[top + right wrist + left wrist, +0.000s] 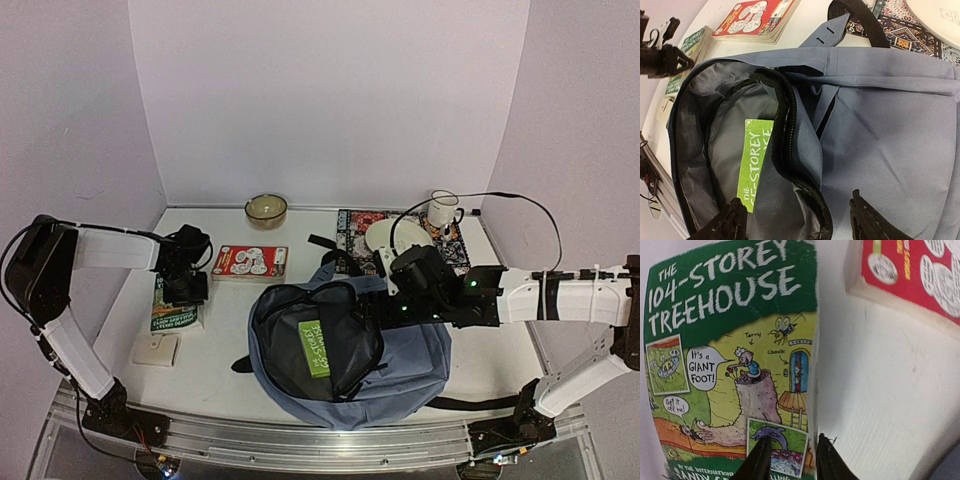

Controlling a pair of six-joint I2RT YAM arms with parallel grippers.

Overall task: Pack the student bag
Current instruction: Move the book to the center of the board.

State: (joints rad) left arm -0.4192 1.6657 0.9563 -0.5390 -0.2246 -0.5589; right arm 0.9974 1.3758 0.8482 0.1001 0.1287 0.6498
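Note:
The blue-grey student bag (400,360) lies open in the middle of the table, dark lining showing (715,150). A lime-green book (313,348) (754,162) sits inside it. My right gripper (385,300) (797,222) is open, and its fingers straddle the black zipper rim of the bag's mouth. At the left, a green "104-Storey Treehouse" book (172,312) (730,365) lies on the table. My left gripper (185,285) (790,455) is partly open over its near right edge, one finger on the cover and the other just off the edge.
A red book (250,262) (920,270) lies between the green book and the bag. A small white pad (157,349) is near the front left. At the back stand a bowl (266,209), and a patterned mat (355,225) with a plate (395,237) and mug (443,210).

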